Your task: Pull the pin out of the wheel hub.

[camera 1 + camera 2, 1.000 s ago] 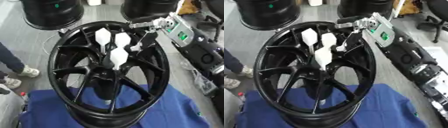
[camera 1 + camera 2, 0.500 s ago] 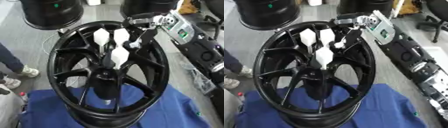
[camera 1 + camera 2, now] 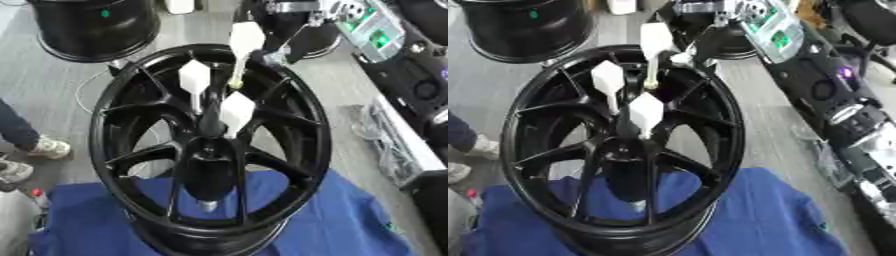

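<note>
One hand is in view, the right hand [image 3: 710,12], reaching in from the upper right above the far rim of the wheel; its fingers are blurred against the dark background, so whether they are curled or straight cannot be told. Just beside it, at its left, the raised pin [image 3: 246,39] shows a white diamond-shaped head on a thin pale stem, tilted slightly and lifted higher than the others, its lower tip hanging over a spoke near the far rim. Whether the hand actually touches this pin is unclear.

Two more white-headed pins [image 3: 194,78] stand lower, over the middle of the black wheel hub [image 3: 210,170]; the nearer one [image 3: 236,111] sits closest to the centre bore. The wheel hub lies with its spokes facing up, its near half resting on a blue cloth [image 3: 350,220]. Another black wheel [image 3: 92,30] stands beyond it at the upper left. The left hand shows in neither view.
</note>
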`<act>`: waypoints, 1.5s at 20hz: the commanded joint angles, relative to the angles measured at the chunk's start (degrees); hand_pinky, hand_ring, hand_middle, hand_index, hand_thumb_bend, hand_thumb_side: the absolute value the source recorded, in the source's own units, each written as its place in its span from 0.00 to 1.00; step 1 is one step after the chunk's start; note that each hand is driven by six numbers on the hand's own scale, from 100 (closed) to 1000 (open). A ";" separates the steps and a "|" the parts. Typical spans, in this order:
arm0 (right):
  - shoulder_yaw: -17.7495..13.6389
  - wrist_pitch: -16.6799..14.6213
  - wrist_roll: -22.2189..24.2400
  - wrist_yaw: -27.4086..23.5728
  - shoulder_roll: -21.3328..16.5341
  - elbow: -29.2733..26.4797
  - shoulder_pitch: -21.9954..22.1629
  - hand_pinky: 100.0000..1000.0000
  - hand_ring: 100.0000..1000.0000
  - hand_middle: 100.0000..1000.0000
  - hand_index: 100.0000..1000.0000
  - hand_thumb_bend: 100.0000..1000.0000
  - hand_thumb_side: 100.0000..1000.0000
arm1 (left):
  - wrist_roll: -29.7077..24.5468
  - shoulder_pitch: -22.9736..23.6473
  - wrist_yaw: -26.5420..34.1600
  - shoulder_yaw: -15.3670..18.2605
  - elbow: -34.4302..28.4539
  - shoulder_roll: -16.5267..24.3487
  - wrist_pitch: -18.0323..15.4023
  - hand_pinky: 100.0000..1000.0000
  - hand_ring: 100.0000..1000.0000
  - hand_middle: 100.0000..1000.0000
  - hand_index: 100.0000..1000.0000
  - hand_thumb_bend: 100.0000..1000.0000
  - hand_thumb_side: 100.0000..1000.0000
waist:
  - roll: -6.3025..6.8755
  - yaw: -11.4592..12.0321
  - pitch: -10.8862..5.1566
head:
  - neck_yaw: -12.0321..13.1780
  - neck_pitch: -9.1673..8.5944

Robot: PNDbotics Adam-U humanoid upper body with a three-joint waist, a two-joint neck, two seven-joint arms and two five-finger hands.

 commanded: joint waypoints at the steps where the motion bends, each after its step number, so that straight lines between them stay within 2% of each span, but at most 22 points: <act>1: -3.24 -0.72 -0.27 -1.83 -5.76 -2.35 -1.47 0.26 0.31 0.38 0.52 0.00 0.16 | 0.33 0.04 -0.42 0.63 -0.68 1.40 0.22 0.53 0.38 0.54 0.74 0.00 1.00 | -0.08 -0.54 -1.49 | 0.18 -0.29; 5: -9.65 0.54 -6.89 -3.33 -13.18 -3.53 1.86 0.27 0.32 0.39 0.53 0.00 0.06 | 0.69 0.63 -0.74 1.04 -0.62 1.85 0.37 0.54 0.38 0.54 0.74 0.00 1.00 | -0.53 -1.99 -2.11 | 0.52 0.34; 7: -14.00 1.09 -12.95 -3.41 -17.51 -3.95 6.06 0.27 0.33 0.39 0.53 0.00 0.02 | 0.94 0.79 -0.73 1.24 -0.64 1.98 0.43 0.54 0.38 0.54 0.74 0.00 1.00 | -0.60 -2.48 -2.30 | 0.51 0.48; 10: -20.75 3.10 -24.75 0.13 -23.08 -3.00 14.27 0.28 0.33 0.40 0.54 0.00 0.01 | 1.21 0.86 -0.56 1.43 -0.67 2.01 0.48 0.54 0.38 0.54 0.74 0.00 1.00 | -0.49 -2.86 -2.39 | 0.58 0.59; 12: -21.60 3.35 -29.07 2.13 -23.93 -3.18 16.41 0.28 0.33 0.40 0.54 0.00 0.01 | 1.20 0.84 -0.49 1.37 -0.67 2.02 0.49 0.54 0.38 0.54 0.74 0.00 1.00 | -0.48 -2.76 -2.39 | 0.45 0.60; 16: -21.52 3.36 -31.45 3.46 -24.09 -3.29 17.17 0.28 0.33 0.40 0.54 0.00 0.01 | 1.17 0.83 -0.46 1.35 -0.67 2.02 0.49 0.54 0.38 0.54 0.74 0.00 1.00 | -0.48 -2.72 -2.39 | 0.40 0.60; 17: -21.69 3.47 -31.71 3.67 -24.28 -3.09 17.39 0.29 0.39 0.59 0.73 1.00 0.00 | 1.30 0.80 -0.43 1.54 -0.70 1.92 0.47 0.54 0.39 0.54 0.74 0.09 1.00 | -0.28 -2.91 -2.27 | 0.90 0.43; 18: -22.51 3.98 -32.29 4.23 -24.18 -2.26 18.24 0.30 0.41 0.68 0.80 0.00 0.34 | 1.81 0.63 -0.27 2.36 -0.92 1.49 0.28 0.54 0.39 0.54 0.74 0.00 1.00 | 0.55 -3.74 -1.53 | 2.59 -0.42; 19: -23.71 4.72 -33.06 4.92 -23.34 -1.06 19.44 0.32 0.43 0.78 0.88 0.00 0.49 | 2.54 0.16 0.04 3.51 -1.16 0.91 0.04 0.54 0.39 0.54 0.74 0.00 1.00 | 1.60 -4.94 -0.45 | 3.79 -1.60; 20: -25.02 5.52 -33.88 5.54 -22.21 0.25 20.76 0.34 0.44 0.84 0.91 0.00 0.59 | 3.35 -0.26 0.29 4.41 -1.31 0.58 -0.14 0.54 0.39 0.54 0.74 0.00 1.00 | 2.32 -6.25 0.37 | 4.73 -2.42; 22: -27.83 7.25 -34.87 7.11 -19.52 3.07 23.57 0.35 0.45 0.87 0.93 0.00 0.62 | 4.74 -0.77 0.62 5.44 -1.46 0.34 -0.42 0.54 0.39 0.54 0.74 0.00 1.00 | 3.22 -8.78 1.32 | 6.09 -3.19; 23: -29.26 8.13 -35.36 7.71 -18.11 4.50 25.00 0.35 0.45 0.87 0.93 0.00 0.62 | 5.07 -0.81 0.68 5.53 -1.45 0.37 -0.47 0.54 0.39 0.54 0.74 0.00 1.00 | 3.29 -9.17 1.39 | 6.21 -3.21; 26: -33.77 10.91 -37.80 6.48 -13.62 9.01 29.51 0.35 0.45 0.87 0.93 0.00 0.62 | 4.99 -0.72 0.68 4.96 -1.34 0.65 -0.52 0.54 0.39 0.54 0.74 0.00 1.00 | 2.87 -8.42 1.10 | 5.33 -2.81; 27: -35.22 11.80 -38.68 5.69 -12.16 10.47 30.97 0.35 0.45 0.89 0.94 0.01 0.72 | 4.84 -0.84 0.73 4.76 -1.37 0.54 -0.62 0.54 0.39 0.54 0.74 0.00 1.00 | 3.14 -8.24 1.33 | 4.72 -2.93; 30: -39.48 14.66 -41.52 2.92 -7.52 15.11 35.62 0.35 0.44 0.89 0.94 0.01 0.73 | 4.16 -0.82 0.76 4.00 -1.21 0.38 -0.74 0.54 0.39 0.54 0.74 0.00 1.00 | 3.12 -7.08 1.09 | 3.04 -2.73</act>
